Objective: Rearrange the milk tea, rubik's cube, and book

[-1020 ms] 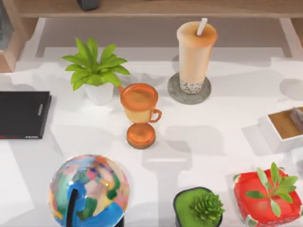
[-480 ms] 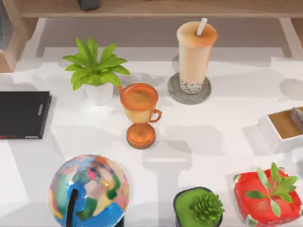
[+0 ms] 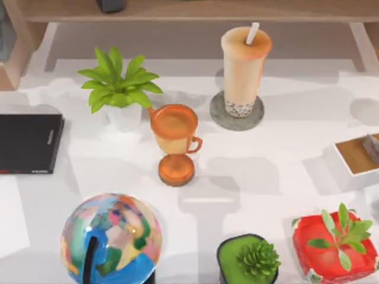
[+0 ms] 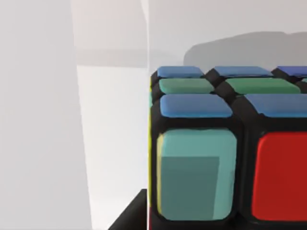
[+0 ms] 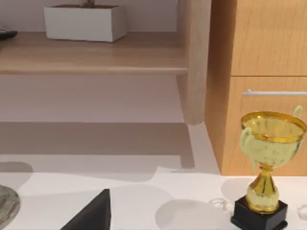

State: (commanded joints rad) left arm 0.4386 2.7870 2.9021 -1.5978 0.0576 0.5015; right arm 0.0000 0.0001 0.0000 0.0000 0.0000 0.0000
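The milk tea [image 3: 244, 68], a tall clear cup of pale orange drink with dark pearls and a white straw, stands upright on a grey coaster [image 3: 220, 118] at the table's back centre. The rubik's cube [image 4: 230, 153] sits very close in the left wrist view, showing blue, green, teal and red tiles on a white surface. A dark edge of my left gripper [image 4: 127, 216] shows beside the cube's lower corner. In the right wrist view a dark wedge of my right gripper [image 5: 91, 215] hangs above the white table. The book is at the table's left edge.
An orange trophy cup [image 3: 174, 142] stands mid-table with a potted plant [image 3: 118, 89] behind it. A thin black slab [image 3: 29, 142] lies at the left. A globe [image 3: 109, 236], a green pot [image 3: 249, 260] and a red pot [image 3: 334, 245] line the front. A white box [image 3: 355, 157] sits right. A gold trophy [image 5: 268, 163] stands by a wooden cabinet [image 5: 259, 72].
Shadows on the left side of the table have shifted slightly. The milk tea and the other things on the table have not moved.
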